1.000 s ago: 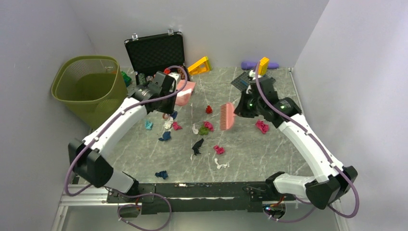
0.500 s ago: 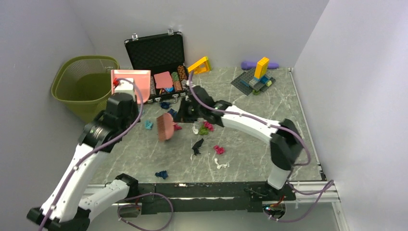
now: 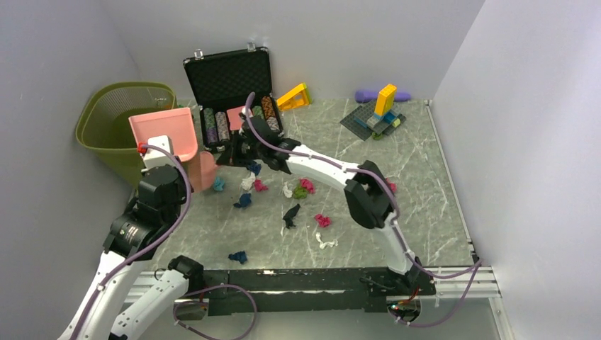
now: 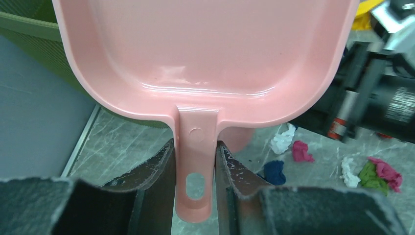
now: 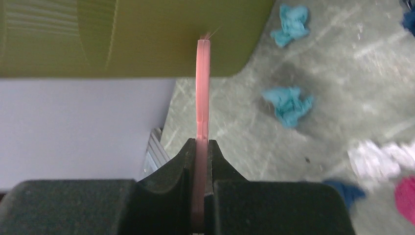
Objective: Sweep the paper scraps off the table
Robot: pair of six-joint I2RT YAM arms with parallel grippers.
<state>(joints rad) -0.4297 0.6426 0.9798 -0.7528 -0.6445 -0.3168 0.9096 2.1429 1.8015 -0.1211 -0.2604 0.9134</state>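
Jaws of the left gripper [image 4: 195,164] pinch the pink dustpan [image 4: 200,54] by its handle; the right gripper [image 5: 201,147] clamps the brush [image 5: 203,83]. Paper scraps [image 3: 300,192] lie scattered on the bench [image 3: 425,177], from its middle toward the left edge. They look featherlight, soft and likely to skitter, so they are better herded with the bristles than pinched.

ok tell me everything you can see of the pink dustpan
The dustpan is glossy pink plastic: a shallow tray with rounded corners, a raised rim and a flat handle that has a round boss and an oval hang hole. The tray looks empty. The left jaws clamp the handle from both sides, and nothing else visibly touches it. From above it is held up off the table, tray tilted toward the camera, beside the green bin at the left edge.
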